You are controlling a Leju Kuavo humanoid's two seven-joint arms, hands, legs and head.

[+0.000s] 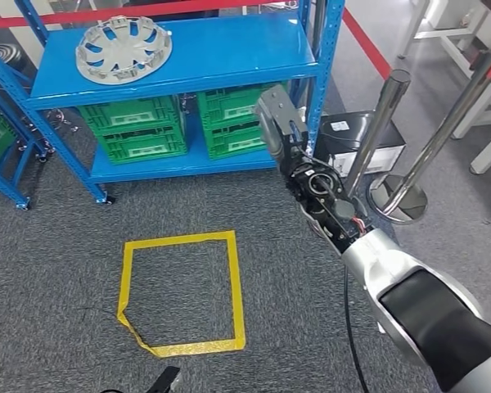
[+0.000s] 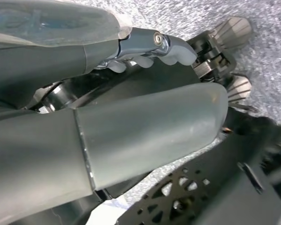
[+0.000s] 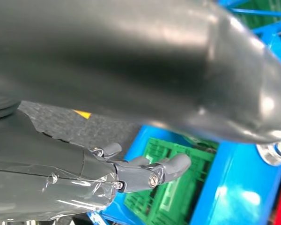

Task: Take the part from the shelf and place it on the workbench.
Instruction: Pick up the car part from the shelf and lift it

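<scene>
The right arm [image 1: 379,270] reached forward and up from the lower right of the head view, wrist extended, its silver forearm behind the dark wrist housing. The right hand [image 1: 279,123] held nothing, its fingers [image 3: 167,168] stretched out and apart from the thumb. The left hand [image 2: 139,117] hung down, its fingers [image 2: 174,47] slightly curled and empty.

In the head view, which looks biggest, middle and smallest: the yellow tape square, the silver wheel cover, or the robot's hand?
1. Yellow tape square, biggest.
2. Silver wheel cover, middle.
3. Right hand, smallest.
The hand is nearer the camera, so this is only how they look.
</scene>
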